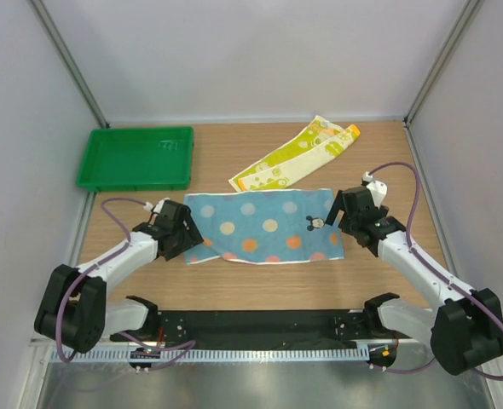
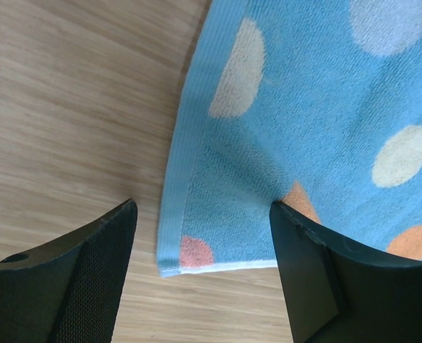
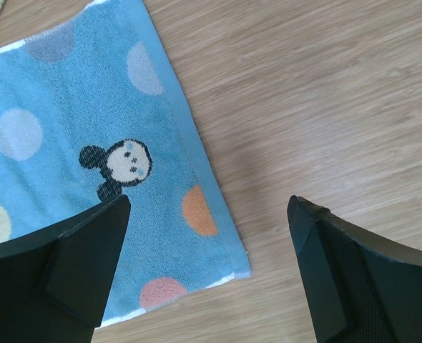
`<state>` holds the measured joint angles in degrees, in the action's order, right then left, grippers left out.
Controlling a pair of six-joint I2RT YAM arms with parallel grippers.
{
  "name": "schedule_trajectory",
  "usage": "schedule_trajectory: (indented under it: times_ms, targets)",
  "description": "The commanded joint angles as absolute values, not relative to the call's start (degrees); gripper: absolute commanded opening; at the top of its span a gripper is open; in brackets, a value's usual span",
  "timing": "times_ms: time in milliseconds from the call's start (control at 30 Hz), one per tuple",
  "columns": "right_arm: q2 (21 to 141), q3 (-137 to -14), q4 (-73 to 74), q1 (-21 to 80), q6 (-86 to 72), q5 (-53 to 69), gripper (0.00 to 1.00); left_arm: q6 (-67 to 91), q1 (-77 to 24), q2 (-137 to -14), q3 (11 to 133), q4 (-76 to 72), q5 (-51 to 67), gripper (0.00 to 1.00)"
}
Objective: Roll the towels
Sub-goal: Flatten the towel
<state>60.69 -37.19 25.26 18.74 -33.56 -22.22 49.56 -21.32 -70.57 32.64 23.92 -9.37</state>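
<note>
A light blue towel (image 1: 264,226) with white, orange and pink dots and a mouse print lies flat and spread out in the middle of the table. A long yellow-green and white towel (image 1: 292,156) with an orange end lies flat behind it, slanting to the back right. My left gripper (image 2: 204,214) is open over the blue towel's near left corner (image 2: 179,257). My right gripper (image 3: 207,207) is open over its near right corner (image 3: 232,264). Both grippers are empty.
A green plastic tray (image 1: 136,158) sits at the back left, empty. Grey walls close in the table on the left, right and back. A black rail (image 1: 260,324) runs along the near edge between the arm bases.
</note>
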Motion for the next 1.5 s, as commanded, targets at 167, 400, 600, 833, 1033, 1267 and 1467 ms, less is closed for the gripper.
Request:
schedule_trajectory:
  times_ms: [167,400,600,833,1033,1267,1467]
  targets:
    - [63.02,-41.31,23.02,18.81,-32.52,-23.03,1.00,50.80,-21.53,-73.92,32.17,19.16,-9.76,0.75]
    - [61.35,-42.10,26.19,18.72,-32.26,-23.73,1.00,50.97,-21.53,-71.64,32.43,20.21,-8.97,0.70]
    - [59.68,-42.10,29.27,18.90,-32.96,-23.73,1.00,51.68,-21.45,-64.96,31.47,26.88,-9.75,0.69]
    - [57.66,-41.83,31.29,18.81,-33.75,-22.24,1.00,53.17,-21.88,-58.80,28.92,31.46,-8.36,0.68]
    - [56.87,-42.10,33.13,18.81,-34.10,-22.59,1.00,54.93,-24.08,-59.85,27.25,30.41,-8.26,0.68]
    - [56.69,-41.75,33.40,18.81,-34.10,-22.50,1.00,55.20,-24.79,-61.43,27.69,29.09,-7.91,0.62]
    - [57.30,-41.31,33.05,18.81,-33.84,-22.59,1.00,55.02,-25.14,-62.40,28.56,28.65,-7.73,0.46]
